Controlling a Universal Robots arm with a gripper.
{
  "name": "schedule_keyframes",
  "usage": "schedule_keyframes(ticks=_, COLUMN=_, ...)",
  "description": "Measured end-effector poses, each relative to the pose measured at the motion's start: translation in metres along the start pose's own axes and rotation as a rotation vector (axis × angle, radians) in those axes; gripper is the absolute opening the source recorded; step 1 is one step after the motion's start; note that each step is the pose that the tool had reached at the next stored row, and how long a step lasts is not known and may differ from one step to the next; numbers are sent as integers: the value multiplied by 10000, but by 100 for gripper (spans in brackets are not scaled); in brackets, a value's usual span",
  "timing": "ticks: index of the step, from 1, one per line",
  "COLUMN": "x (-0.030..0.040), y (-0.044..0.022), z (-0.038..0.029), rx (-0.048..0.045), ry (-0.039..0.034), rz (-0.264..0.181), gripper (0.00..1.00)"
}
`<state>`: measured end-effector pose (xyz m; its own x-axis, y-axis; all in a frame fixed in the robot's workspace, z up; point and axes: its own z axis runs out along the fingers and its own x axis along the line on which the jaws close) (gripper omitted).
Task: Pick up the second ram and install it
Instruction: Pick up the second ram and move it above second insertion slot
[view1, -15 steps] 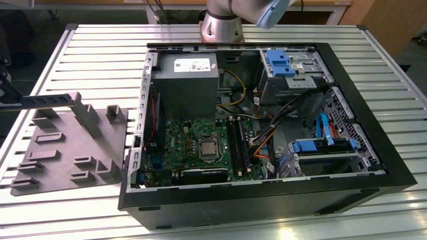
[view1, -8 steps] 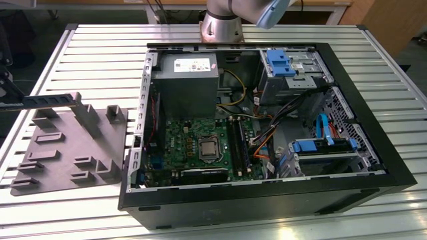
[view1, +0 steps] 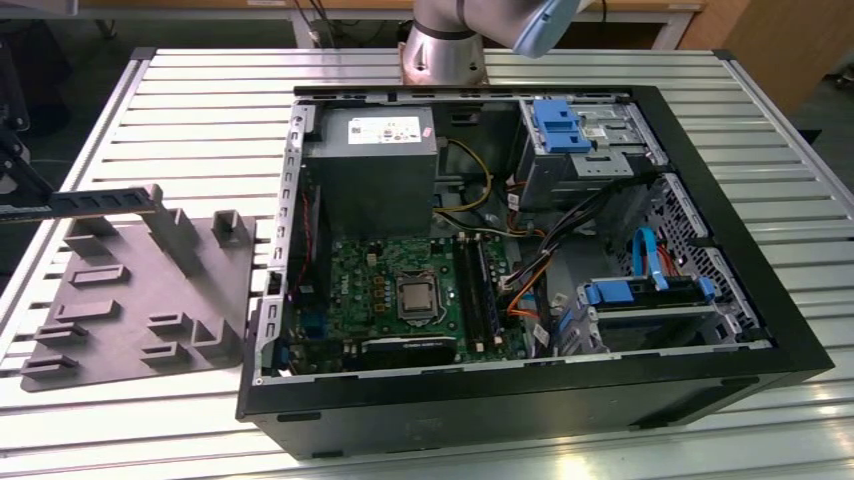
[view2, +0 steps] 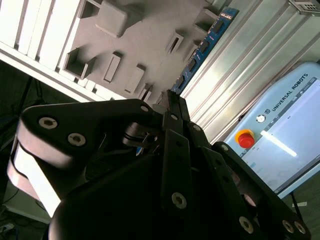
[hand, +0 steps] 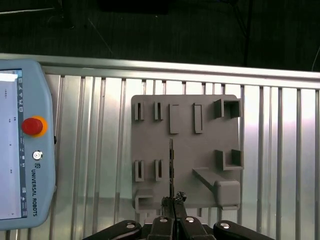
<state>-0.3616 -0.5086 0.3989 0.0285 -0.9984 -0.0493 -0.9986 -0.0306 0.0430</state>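
Exterior view: second ram over slatted metal table.

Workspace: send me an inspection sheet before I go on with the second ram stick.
Surface: slatted metal table carrying an open computer case and a grey tray.
Job's things: ram stick edge-on over the tray; lifted clear.
Clutter: control pendant lying beside the tray.
Grippers: tool shut on the ram stick's end.
Cables: wire bundles inside the case.
Surroundings: arm's base beyond the case.
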Motion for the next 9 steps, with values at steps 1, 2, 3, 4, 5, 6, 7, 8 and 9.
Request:
schedule_keyframes(ticks=1, x=0, y=-4, z=-1, rx=-1, ry=1, rz=0, gripper=12)
schedule_keyframes(ticks=2, x=0, y=-7, z=-1, rx=-1, ry=1, rz=0, gripper=12)
schedule_keyframes(ticks=3, x=0, y=-11, z=-1, rx=0, ry=0, rz=0, gripper=12)
schedule_keyframes(ticks=4, x=0, y=-14, z=-1, rx=-1, ry=0, rz=0, gripper=12)
schedule_keyframes(ticks=5, x=1, y=-17, z=-1, rx=-1, ry=0, rz=0, gripper=12)
schedule_keyframes(ticks=6, x=0, y=-21, z=-1, rx=-1, ry=0, rz=0, gripper=12)
schedule_keyframes(ticks=7, x=1, y=-24, z=-2, rx=-1, ry=0, rz=0, gripper=12)
schedule_keyframes(ticks=8, x=1, y=-27, z=-1, rx=0, ry=0, rz=0, gripper=12)
schedule_keyframes(ticks=9, x=1, y=-30, z=-2, rx=0, ry=0, rz=0, gripper=12)
